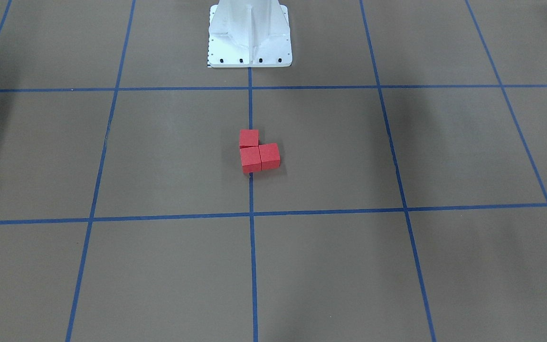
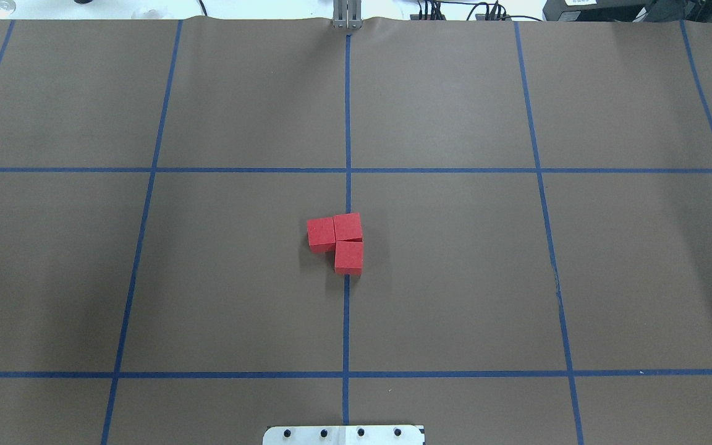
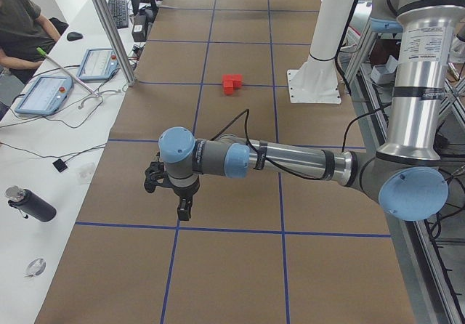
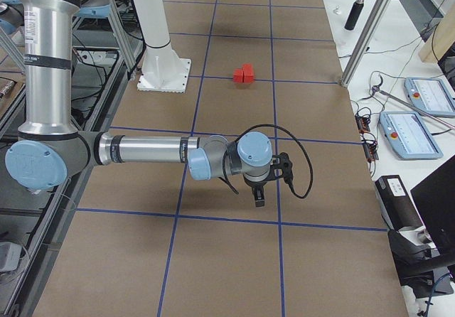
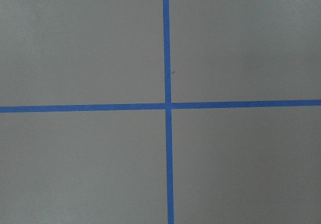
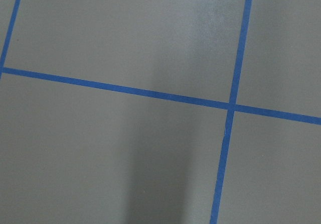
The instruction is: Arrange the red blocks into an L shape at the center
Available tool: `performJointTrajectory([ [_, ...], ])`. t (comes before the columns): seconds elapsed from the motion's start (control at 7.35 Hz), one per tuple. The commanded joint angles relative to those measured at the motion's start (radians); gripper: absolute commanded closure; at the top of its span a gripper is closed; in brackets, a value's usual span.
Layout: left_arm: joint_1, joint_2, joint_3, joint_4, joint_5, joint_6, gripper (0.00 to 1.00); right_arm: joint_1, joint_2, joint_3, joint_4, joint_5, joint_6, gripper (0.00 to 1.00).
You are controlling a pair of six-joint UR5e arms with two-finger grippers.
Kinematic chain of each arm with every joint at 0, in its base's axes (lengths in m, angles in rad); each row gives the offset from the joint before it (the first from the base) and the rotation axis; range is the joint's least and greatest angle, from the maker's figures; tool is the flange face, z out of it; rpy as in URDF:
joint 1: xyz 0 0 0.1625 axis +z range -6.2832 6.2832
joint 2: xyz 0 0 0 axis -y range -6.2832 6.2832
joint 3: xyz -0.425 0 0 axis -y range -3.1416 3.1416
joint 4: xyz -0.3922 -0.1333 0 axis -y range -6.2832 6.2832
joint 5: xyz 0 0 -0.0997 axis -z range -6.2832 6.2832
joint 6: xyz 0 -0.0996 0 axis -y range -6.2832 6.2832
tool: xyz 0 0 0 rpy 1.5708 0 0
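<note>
**Left gripper** [image 3: 184,209] and **right gripper** [image 4: 259,195]: each shows only in a side view, hanging over the table [image 2: 455,296]. Whether either set of jaws is spread or pressed together cannot be told. Both wrist views show only brown surface and crossing blue tape [image 5: 167,105]; no fingers enter them.

**Blocks** [image 2: 347,230]: three matte red cubes with plain faces, touching in an L on the centre [image 2: 381,290]. They lie well apart from both sets of jaws and are held by neither. Two cubes sit on the middle tape line, and the third adjoins the farther one on the robot's left. From the sides the cubes merge into one red clump, with the seams hard to make out.
</note>
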Motion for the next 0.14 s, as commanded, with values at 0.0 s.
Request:
performJointTrajectory([
  [0.0, -0.001, 0.001, -0.003, -0.013, 0.000, 0.001, 0.00, -0.001, 0.002, 0.000, 0.000, -0.002, 0.000, 0.00],
])
